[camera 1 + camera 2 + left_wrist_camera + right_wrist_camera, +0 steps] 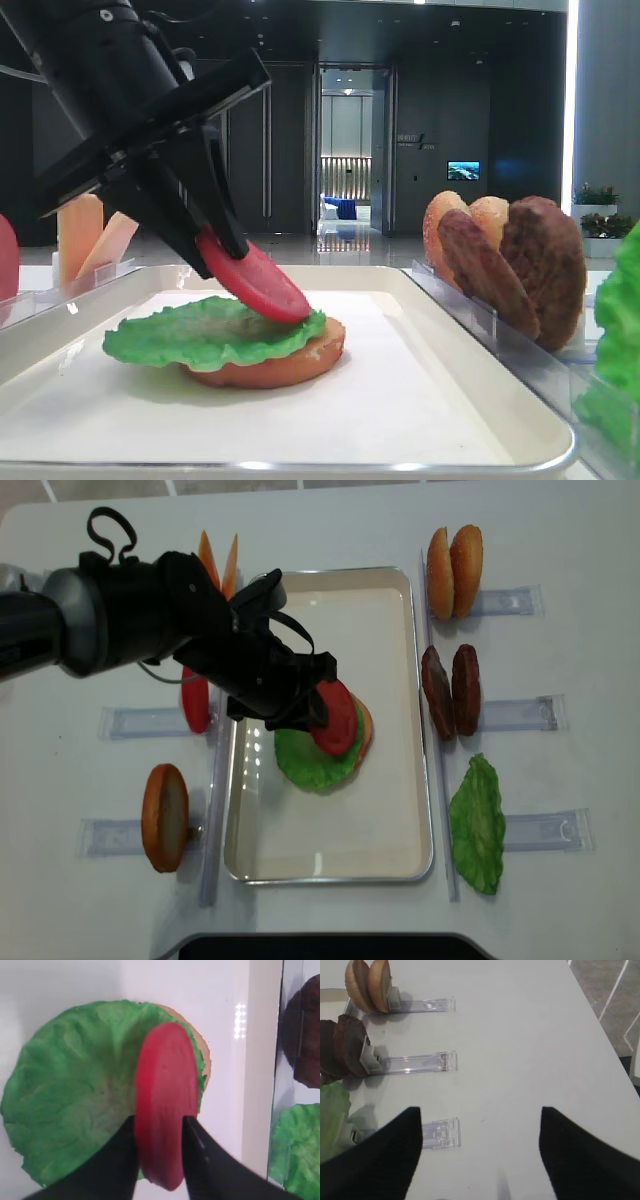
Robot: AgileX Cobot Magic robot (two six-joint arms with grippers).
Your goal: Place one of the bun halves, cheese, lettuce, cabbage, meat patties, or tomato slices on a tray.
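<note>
While pinched edge-on by the left gripper (160,1152), the tomato slice (166,1105), seemingly stiff and smooth, is tilted onto the lettuce (75,1095).

On the tray (400,610) a bun half (290,365) lies under the lettuce (305,762), and a tomato slice (334,718) leans on top. Right of the tray stand two buns (454,570), then two patties (450,690), then a leaf (478,825). Left of it stand cheese (215,565), another tomato (195,702), another bun (165,817).
</note>
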